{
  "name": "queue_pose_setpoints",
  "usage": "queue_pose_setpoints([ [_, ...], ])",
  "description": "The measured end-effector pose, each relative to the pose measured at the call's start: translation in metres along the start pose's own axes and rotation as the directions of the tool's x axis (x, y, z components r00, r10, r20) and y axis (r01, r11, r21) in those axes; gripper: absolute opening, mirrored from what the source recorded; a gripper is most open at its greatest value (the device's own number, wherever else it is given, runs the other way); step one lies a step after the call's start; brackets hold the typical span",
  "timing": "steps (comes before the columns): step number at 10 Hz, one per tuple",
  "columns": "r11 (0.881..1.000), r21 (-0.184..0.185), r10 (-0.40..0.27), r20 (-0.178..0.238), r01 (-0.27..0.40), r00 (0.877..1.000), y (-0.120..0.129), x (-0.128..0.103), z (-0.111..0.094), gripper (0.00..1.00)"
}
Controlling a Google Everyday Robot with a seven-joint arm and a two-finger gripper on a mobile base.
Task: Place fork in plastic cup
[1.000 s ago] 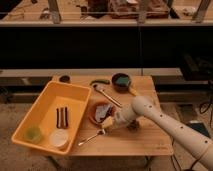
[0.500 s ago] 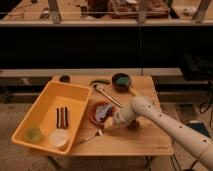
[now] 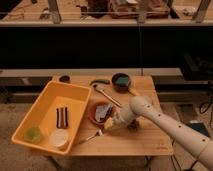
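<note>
The fork (image 3: 90, 136) is a slim silver piece lying on the wooden table (image 3: 130, 142), just off the right wall of the yellow bin. Its right end points up toward my gripper (image 3: 110, 125), which hangs low over the table at the front edge of the brown bowl (image 3: 102, 113). Whether the gripper touches the fork I cannot make out. The plastic cup (image 3: 33, 133), yellowish-green, stands in the near left corner of the yellow bin (image 3: 47, 97). My pale arm (image 3: 165, 125) reaches in from the lower right.
A cream-white cup (image 3: 58, 139) and a dark oblong item (image 3: 62, 117) also sit in the bin. A larger long-handled utensil (image 3: 106, 94), a dark bowl (image 3: 121, 80), a green object (image 3: 100, 81) and a small dark object (image 3: 64, 78) lie along the table's far side.
</note>
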Motion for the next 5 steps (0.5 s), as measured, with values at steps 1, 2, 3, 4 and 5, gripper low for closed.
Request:
queue_pose_setpoints([
  [1, 1.0, 0.001, -0.002, 0.003, 0.002, 1.0, -0.0005, 0.0006, 0.0017, 0.37],
  [2, 1.0, 0.001, -0.004, 0.006, 0.004, 1.0, -0.001, 0.0009, 0.003, 0.37],
  [3, 1.0, 0.001, -0.006, 0.007, 0.006, 1.0, -0.0015, 0.0016, 0.0037, 0.37],
  [4, 1.0, 0.001, -0.007, 0.009, 0.007, 1.0, -0.0012, 0.0018, 0.005, 0.37],
  [5, 1.0, 0.001, -0.008, 0.011, 0.008, 1.0, -0.0011, 0.002, 0.0062, 0.37],
])
